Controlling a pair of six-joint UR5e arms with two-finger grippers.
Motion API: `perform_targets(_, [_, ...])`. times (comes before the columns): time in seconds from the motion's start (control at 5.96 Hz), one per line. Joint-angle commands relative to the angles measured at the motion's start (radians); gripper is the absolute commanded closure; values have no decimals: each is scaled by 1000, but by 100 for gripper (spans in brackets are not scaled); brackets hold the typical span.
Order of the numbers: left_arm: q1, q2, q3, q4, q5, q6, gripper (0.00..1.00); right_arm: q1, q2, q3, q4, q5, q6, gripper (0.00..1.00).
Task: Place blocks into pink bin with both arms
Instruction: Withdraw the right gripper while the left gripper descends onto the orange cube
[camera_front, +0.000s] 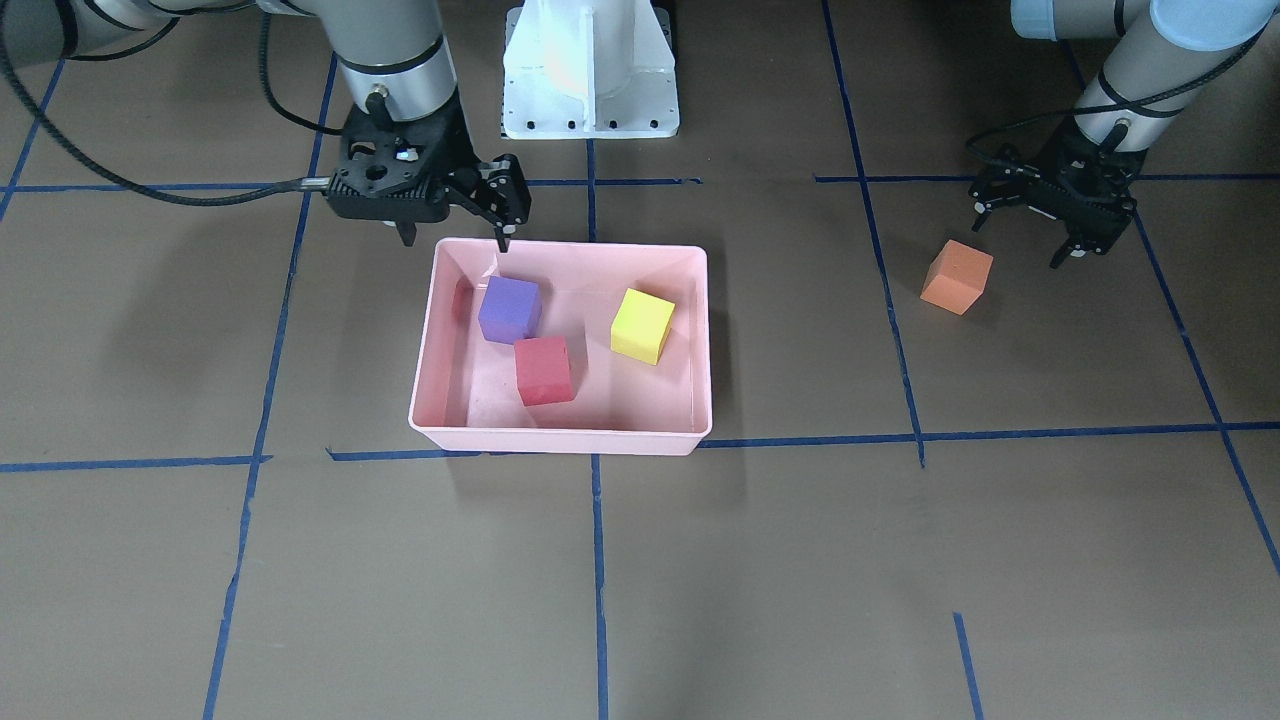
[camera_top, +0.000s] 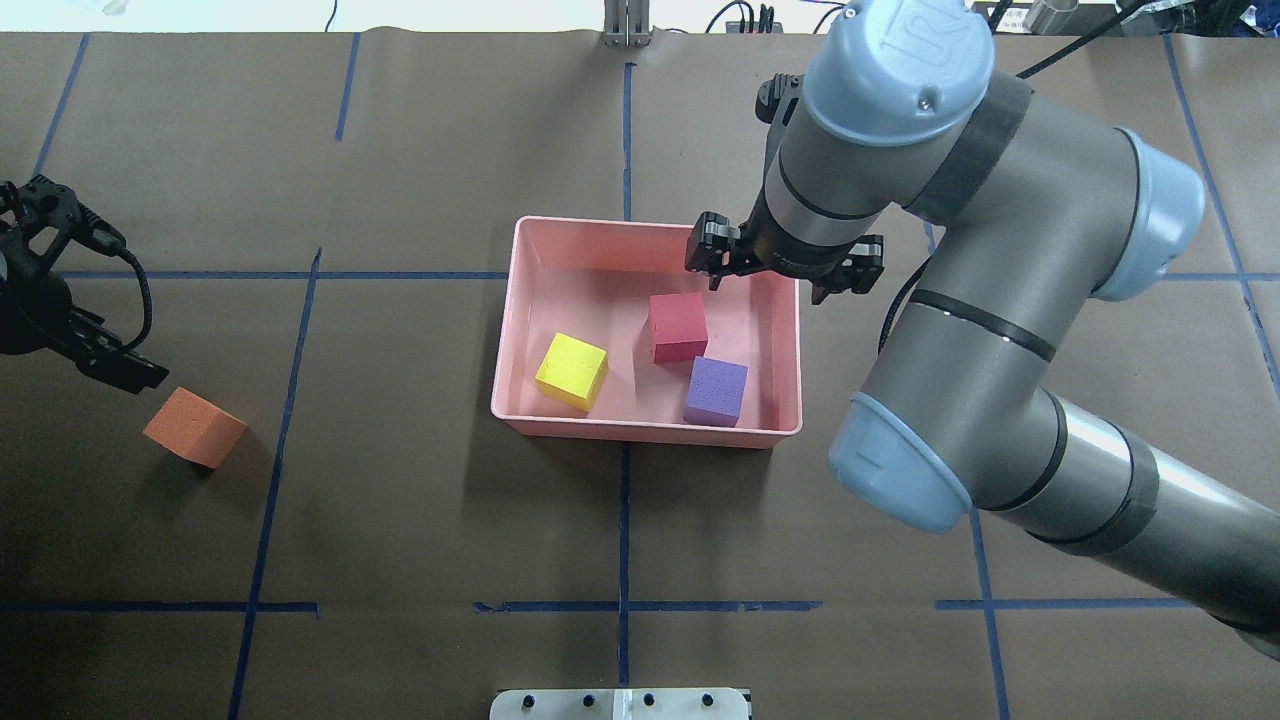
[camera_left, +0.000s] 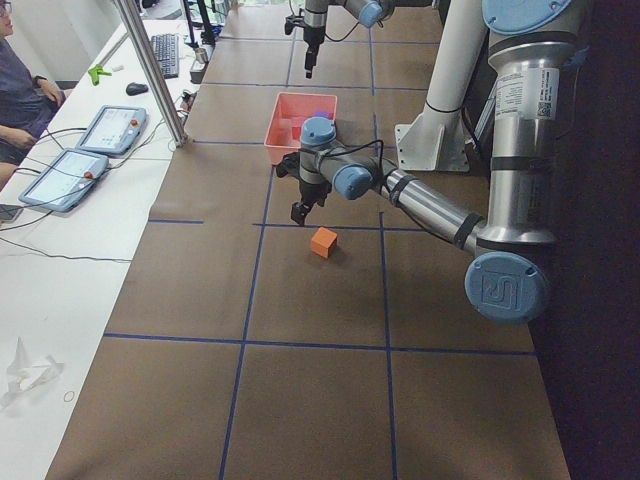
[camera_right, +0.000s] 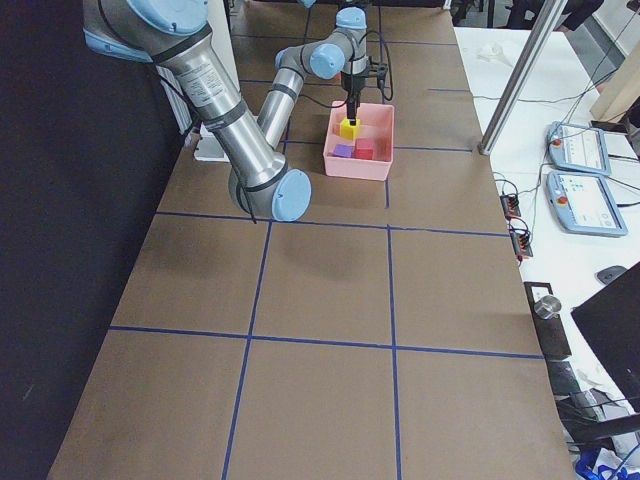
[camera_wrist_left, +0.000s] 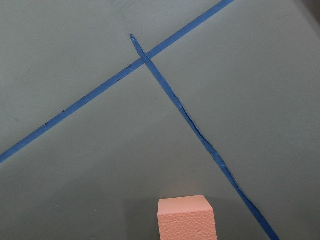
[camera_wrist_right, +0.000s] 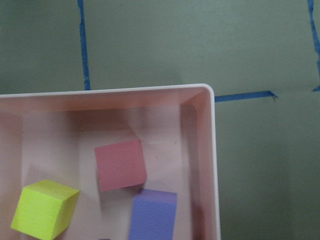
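Observation:
The pink bin (camera_front: 560, 438) holds the purple block (camera_front: 509, 308), the red-pink block (camera_front: 543, 370) and the yellow-green block (camera_front: 642, 325). My right gripper (camera_front: 455, 238) is open and empty, hanging high over one end of the bin, well above the blocks. The right wrist view looks down on the bin (camera_wrist_right: 216, 165) and those three blocks. The orange block (camera_front: 957, 277) lies alone on the table. My left gripper (camera_front: 1022, 237) is open and empty, well above the table beside the orange block, apart from it. The orange block (camera_wrist_left: 186, 217) shows at the bottom edge of the left wrist view.
The brown table is crossed by blue tape lines (camera_front: 595, 560). The white pedestal base (camera_front: 590, 70) stands behind the bin. An operator (camera_left: 15, 80) sits at a side desk with tablets, beyond the table's far edge.

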Motion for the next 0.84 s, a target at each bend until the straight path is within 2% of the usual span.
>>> perform_targets(0.0, [25,0,23,-3,3,-2,0,142,-85,40,-26,115,-227,0])
perform_targets(0.17, [75,1,36,-24,41,-72,0,208,-148,76,-26,155,-342,0])
perform_targets(0.34, [112,1,93,-140,113,-164,0,242,-184,83,-24,177,-392,0])
perform_targets(0.5, [168,1,165,-286,120,-279,0,242,-201,83,-20,177,-407,0])
perform_targets(0.67, [175,1,220,-357,120,-289,0,244,-203,83,-20,177,-408,0])
